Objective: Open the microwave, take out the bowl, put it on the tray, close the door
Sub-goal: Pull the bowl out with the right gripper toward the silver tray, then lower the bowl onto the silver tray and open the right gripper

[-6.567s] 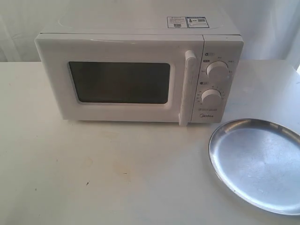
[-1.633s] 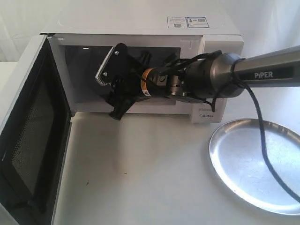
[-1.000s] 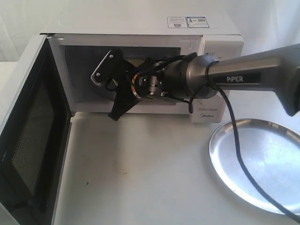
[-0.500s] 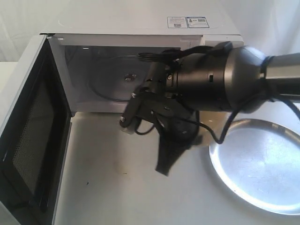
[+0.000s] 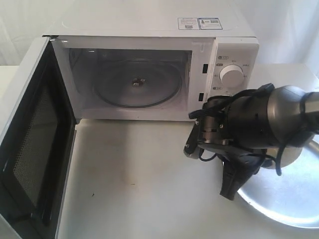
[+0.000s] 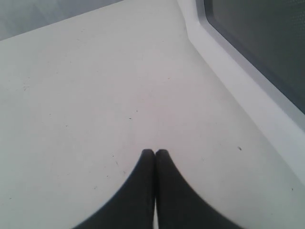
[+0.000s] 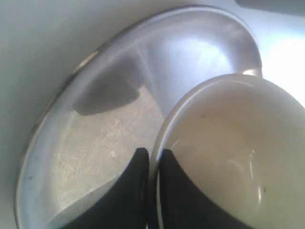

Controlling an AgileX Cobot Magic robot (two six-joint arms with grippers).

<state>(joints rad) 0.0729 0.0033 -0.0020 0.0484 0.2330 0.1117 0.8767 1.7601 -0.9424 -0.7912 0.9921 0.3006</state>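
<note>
While over shiny round tray [image 7: 95, 157], R pincer [image 7: 152, 160] tight on glossy cream bowl [image 7: 238, 157]; L pincer [image 6: 155, 153] closed, empty.

The microwave [image 5: 149, 30] is faced from the front and somewhat above in the exterior view. The left wrist view is aimed closely down at the table [image 6: 95, 95] beside the door [image 6: 248, 83]. The right wrist view is aimed closely at the tray [image 7: 95, 105], which is shared with the exterior view.

My right arm [image 5: 271, 119] comes in from the right, wrist bent down. My right end effector [image 7: 149, 155] pinches the bowl [image 7: 233, 157] rim. My left end effector [image 6: 155, 153] has fingertips pressed together, over the counter [image 6: 95, 86].
</note>
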